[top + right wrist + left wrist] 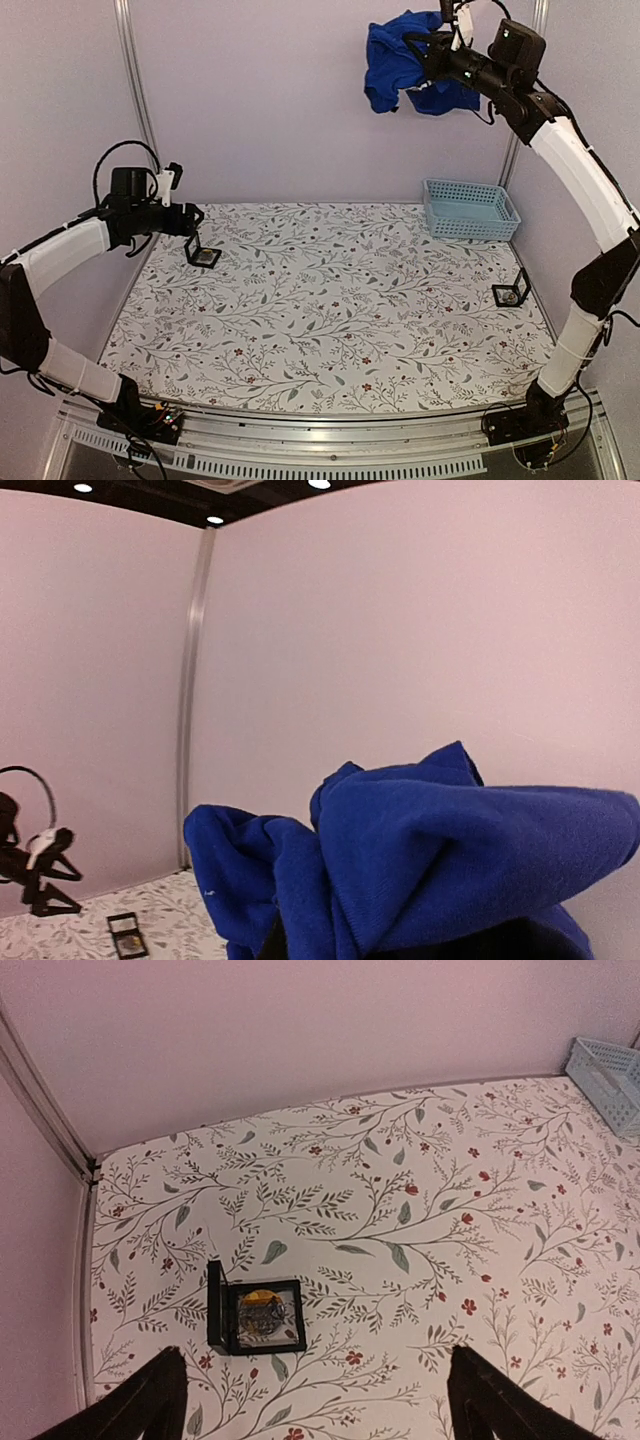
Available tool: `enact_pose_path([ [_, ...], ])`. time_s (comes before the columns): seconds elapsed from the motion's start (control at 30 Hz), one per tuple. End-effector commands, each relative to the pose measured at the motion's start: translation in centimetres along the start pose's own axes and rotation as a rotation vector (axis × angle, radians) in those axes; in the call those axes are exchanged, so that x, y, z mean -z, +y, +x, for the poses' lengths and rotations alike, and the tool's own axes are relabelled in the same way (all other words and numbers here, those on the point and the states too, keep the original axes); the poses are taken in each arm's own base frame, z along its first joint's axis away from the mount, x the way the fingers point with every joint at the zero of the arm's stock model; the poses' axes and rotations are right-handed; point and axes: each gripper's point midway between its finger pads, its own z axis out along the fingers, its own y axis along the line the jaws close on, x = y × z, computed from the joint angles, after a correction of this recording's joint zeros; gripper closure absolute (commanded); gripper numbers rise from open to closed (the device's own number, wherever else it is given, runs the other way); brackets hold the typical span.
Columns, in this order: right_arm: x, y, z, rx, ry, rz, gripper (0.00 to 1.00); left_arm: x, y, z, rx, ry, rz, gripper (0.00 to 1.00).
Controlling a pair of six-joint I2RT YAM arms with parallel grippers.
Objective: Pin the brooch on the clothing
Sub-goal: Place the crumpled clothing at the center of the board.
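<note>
A royal-blue T-shirt (385, 60) hangs bunched in the air at the far right, high above the tabletop (330, 320). My right end effector (425, 55) is clamped on it (in the right wrist view the blue cloth fills the lower frame and hides the fingers).

I judge this to be the carrying step, since the shirt is not yet laid out. The next move calls for lowering it to the middle of the tabletop and spreading it flat, so there is a surface to pin.

My left end effector (190, 222) hovers at the far left, jaws wide apart and holding nothing. Just beyond it stands the left case (258, 1315), small, black and open. It holds a small gold-and-dark object, probably the brooch (262, 1308). A second open case (512, 293) sits at the right edge, its contents too small to tell. A light-blue basket (470, 208) rests at the far right.

The tabletop cover is white, printed with leafy sprigs and small red flowers. The walls are plain pale pink, with a metal post (135, 90) in the far-left corner.
</note>
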Motion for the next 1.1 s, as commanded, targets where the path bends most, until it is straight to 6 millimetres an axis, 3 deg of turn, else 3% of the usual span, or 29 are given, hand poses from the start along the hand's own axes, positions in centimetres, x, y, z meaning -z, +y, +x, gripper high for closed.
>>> enact_pose_path([
  [0.0, 1.4, 13.6, 2.3, -0.008, 0.041, -0.415, 1.00, 0.8, -0.3, -0.6, -0.013, -0.031, -0.003, 0.10],
  [0.1, 3.2, 19.2, 7.6, -0.020, 0.152, -0.512, 1.00, 1.0, -0.4, -0.9, -0.012, -0.042, 0.000, 0.10],
  [0.2, 5.2, 22.7, 15.0, -0.077, 0.296, -0.524, 1.00, 1.4, -0.7, -1.4, -0.010, -0.058, 0.007, 0.11],
  [0.3, 7.4, 24.7, 22.5, -0.182, 0.454, -0.529, 0.99, 2.1, -1.8, -2.1, -0.031, -0.083, 0.027, 0.11],
  [0.37, 8.6, 25.0, 28.3, -0.254, 0.597, -0.483, 0.84, 2.6, -3.2, -2.4, -0.068, -0.099, 0.051, 0.11],
  [0.43, 9.3, 23.8, 33.5, -0.276, 0.732, -0.359, 0.66, 3.1, -5.0, -2.7, -0.119, -0.115, 0.086, 0.11],
  [0.47, 9.6, 22.4, 36.5, -0.258, 0.814, -0.271, 0.56, 3.4, -5.9, -2.8, -0.148, -0.123, 0.103, 0.11],
  [0.5, 9.7, 20.6, 38.7, -0.252, 0.884, -0.178, 0.51, 3.6, -7.0, -2.7, -0.176, -0.128, 0.127, 0.11],
  [0.57, 10.5, 15.6, 42.6, -0.289, 1.034, 0.014, 0.50, 4.2, -8.6, -2.3, -0.229, -0.136, 0.160, 0.11],
  [0.63, 12.2, 9.8, 45.1, -0.379, 1.141, 0.231, 0.50, 4.5, -9.8, -1.6, -0.268, -0.134, 0.183, 0.11],
  [0.73, 14.5, 4.9, 45.8, -0.432, 1.159, 0.405, 0.45, 4.5, -10.8, 0.4, -0.293, -0.079, 0.208, 0.14],
  [0.9, 16.8, 2.1, 42.4, -0.322, 1.116, 0.544, 0.31, 3.7, -13.0, 5.5, -0.396, 0.048, 0.266, 0.20],
  [1.0, 17.4, 2.9, 41.7, -0.307, 1.131, 0.547, 0.31, 3.2, -15.1, 7.5, -0.464, 0.096, 0.339, 0.19],
  [1.07, 15.8, 6.6, 40.3, -0.224, 1.090, 0.443, 0.34, 2.6, -15.9, 8.9, -0.485, 0.156, 0.378, 0.16],
])
